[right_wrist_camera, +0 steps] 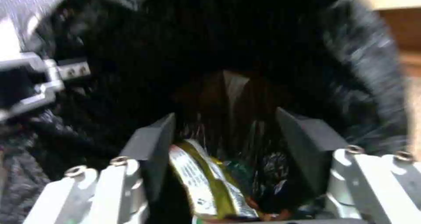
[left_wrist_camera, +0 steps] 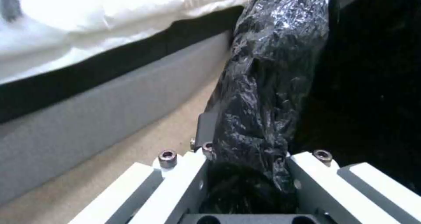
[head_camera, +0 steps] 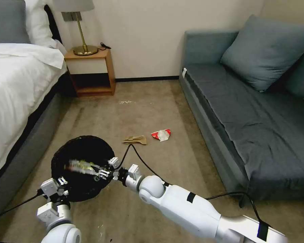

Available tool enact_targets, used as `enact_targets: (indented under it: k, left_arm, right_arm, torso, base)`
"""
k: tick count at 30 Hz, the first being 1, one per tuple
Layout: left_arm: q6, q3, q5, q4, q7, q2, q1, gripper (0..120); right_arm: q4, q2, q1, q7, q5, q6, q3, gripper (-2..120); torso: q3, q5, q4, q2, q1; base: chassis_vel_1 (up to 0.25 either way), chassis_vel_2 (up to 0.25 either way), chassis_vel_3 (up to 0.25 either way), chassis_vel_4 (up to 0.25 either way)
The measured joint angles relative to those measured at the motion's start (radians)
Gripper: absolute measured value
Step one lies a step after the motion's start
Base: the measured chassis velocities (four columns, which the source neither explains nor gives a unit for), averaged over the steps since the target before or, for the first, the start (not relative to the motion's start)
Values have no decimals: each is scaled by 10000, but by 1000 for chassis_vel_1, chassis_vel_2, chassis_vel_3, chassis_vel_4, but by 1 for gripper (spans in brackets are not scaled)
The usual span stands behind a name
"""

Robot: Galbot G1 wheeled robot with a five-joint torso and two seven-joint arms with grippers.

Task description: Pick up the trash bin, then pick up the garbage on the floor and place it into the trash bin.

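Note:
The trash bin (head_camera: 78, 152), low, round and lined with a crinkly black bag (left_wrist_camera: 267, 79), is held at its near rim by my left gripper (head_camera: 61, 185), which is shut on the rim (left_wrist_camera: 252, 141). My right gripper (head_camera: 100, 173) reaches over the bin's mouth. Its fingers (right_wrist_camera: 151, 145) stand open, and a yellow-and-silver snack wrapper (right_wrist_camera: 210, 184) lies loose between them, showing blurred over the bin (head_camera: 80, 166). On the carpet beyond the bin lie a crumpled tan paper (head_camera: 135, 139) and a red-and-white wrapper (head_camera: 161, 134).
A bed (head_camera: 13, 84) runs along the left and a grey sofa (head_camera: 246, 111) along the right. A wooden nightstand (head_camera: 91, 72) with a lamp stands at the far wall. A black cable (head_camera: 143, 162) trails over the carpet from the right arm.

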Motion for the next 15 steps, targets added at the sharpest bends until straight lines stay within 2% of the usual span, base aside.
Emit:
enact_targets:
  k: [3,4,6,7,8,9,12,15]
  left_arm:
    - [-10,-34,-35,2,-148,68,14,4]
    - [-10,-34,-35,2,-148,68,14,4]
    - [-10,-47,-43,1,-313,91,-2,4]
    - [-10,-76,-45,0,-418,105,-22,4]
    - [-10,-76,-45,0,-418,105,-22,4]
    - [-10,-116,-54,-9,-524,125,-25,4]
    - [-10,-157,-72,-18,-676,171,-4,4]
    - [-18,-250,-183,-17,-951,290,61,4]
  right_arm:
    - [669,-302,-188,255,756,82,52,79]
    - [669,-302,-188,255,756,82,52,79]
    - [1226,-565,-383,477,1448,84,153,86]
    - [1523,-769,-553,552,1664,106,311,93]
    - [1523,-769,-553,552,1664,106,311,93]
    - [1820,-1008,-769,564,1735,179,561,98]
    - [2090,-1255,-1040,589,1757,262,932,99]
    - [2247,-1643,-1647,1004,1696,235,1882,100]
  torso:
    - [0,0,0,0,0]
    - [0,0,0,0,0]
    - [0,1,0,0,0]
    - [0,1,0,0,-1]
    - [0,1,0,0,-1]
    - [0,2,0,0,0]
    - [-1,1,-1,0,0]
    - [0,1,-2,0,0]
  base:
    - [0,0,0,0]
    - [0,0,0,0]
    - [0,0,0,0]
    - [0,0,0,0]
    - [0,0,0,0]
    - [0,0,0,0]
    - [0,0,0,0]
    - [0,0,0,0]
